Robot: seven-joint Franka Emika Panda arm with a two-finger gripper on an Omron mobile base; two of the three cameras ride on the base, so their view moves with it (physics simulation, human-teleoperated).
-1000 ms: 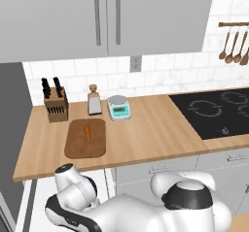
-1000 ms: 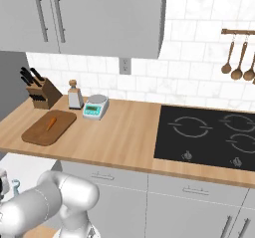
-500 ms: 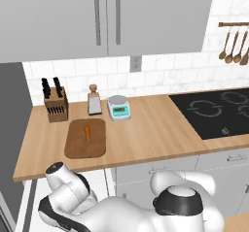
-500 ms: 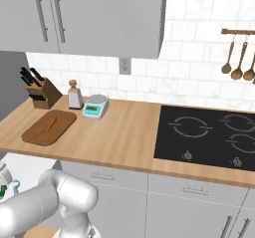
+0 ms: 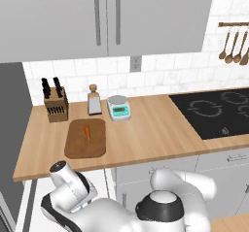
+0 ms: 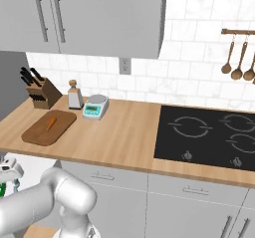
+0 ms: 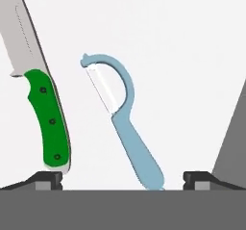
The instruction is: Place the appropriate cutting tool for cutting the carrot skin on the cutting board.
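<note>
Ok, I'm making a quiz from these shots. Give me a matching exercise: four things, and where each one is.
Things:
1. carrot
2. peeler
3. knife
4. scale

Places:
A. between the open fingertips in the hand view
B. on the cutting board
C. beside the peeler, towards one fingertip
D. on the counter, by the wall

Pairs: 1-B, 2-A, 3-C, 4-D
</note>
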